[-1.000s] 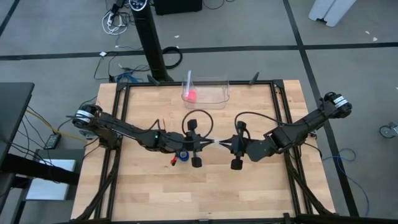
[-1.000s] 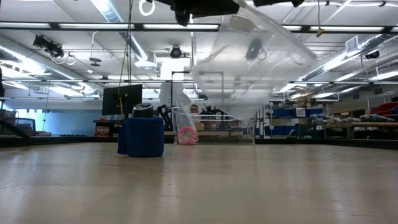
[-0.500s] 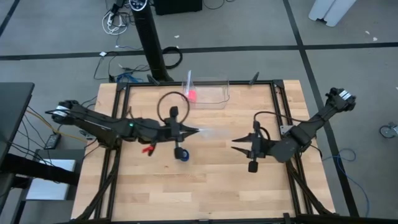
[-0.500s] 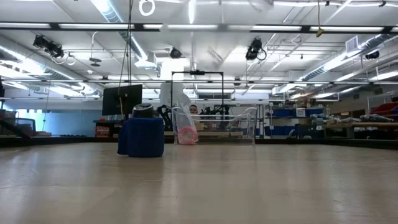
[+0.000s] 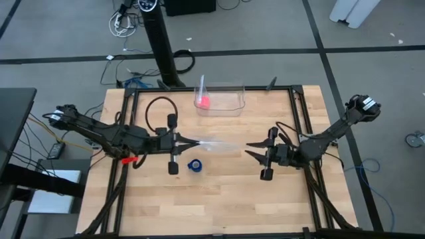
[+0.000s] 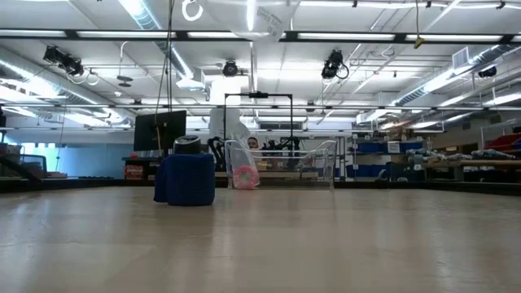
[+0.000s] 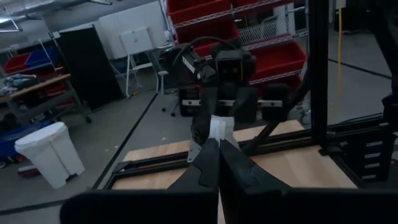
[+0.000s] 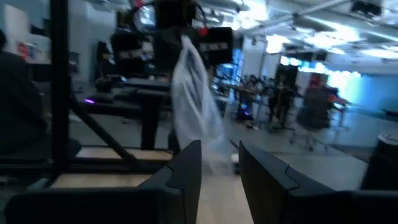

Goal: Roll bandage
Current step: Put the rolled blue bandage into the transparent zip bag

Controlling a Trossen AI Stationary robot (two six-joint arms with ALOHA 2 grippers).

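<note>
The bandage is a small blue roll [image 5: 194, 165] standing on end on the wooden table, also in the low view [image 6: 187, 179]; no gripper touches it. My left gripper [image 5: 188, 141] hovers above the table left of centre, shut on a clear plastic bag [image 5: 219, 143]. My right gripper [image 5: 250, 150] faces it from the right, open, its fingers [image 8: 186, 168] apart. The bag's free end [image 8: 198, 106] is just in front of them. I cannot tell whether they touch it. My left gripper pinches one end of the clear bag [image 7: 219, 135] between its two shut fingers. The fingers lie level and point toward the table's right. The bag is lifted clear of the table and stretches from the fingertips toward my right gripper.
A clear container [image 5: 220, 99] with a small pink object [image 5: 204, 101] stands at the table's far edge, centre. A black frame [image 5: 297, 113] runs along the table's sides. There is bare wood in front of the blue roll, toward the near edge.
Both grippers were close together at the table's centre over the roll with the bag between them. They have drawn apart: my left gripper went toward the left and far edges, carrying the bag, and my right gripper went toward the right edge. The blue roll has stayed put.
</note>
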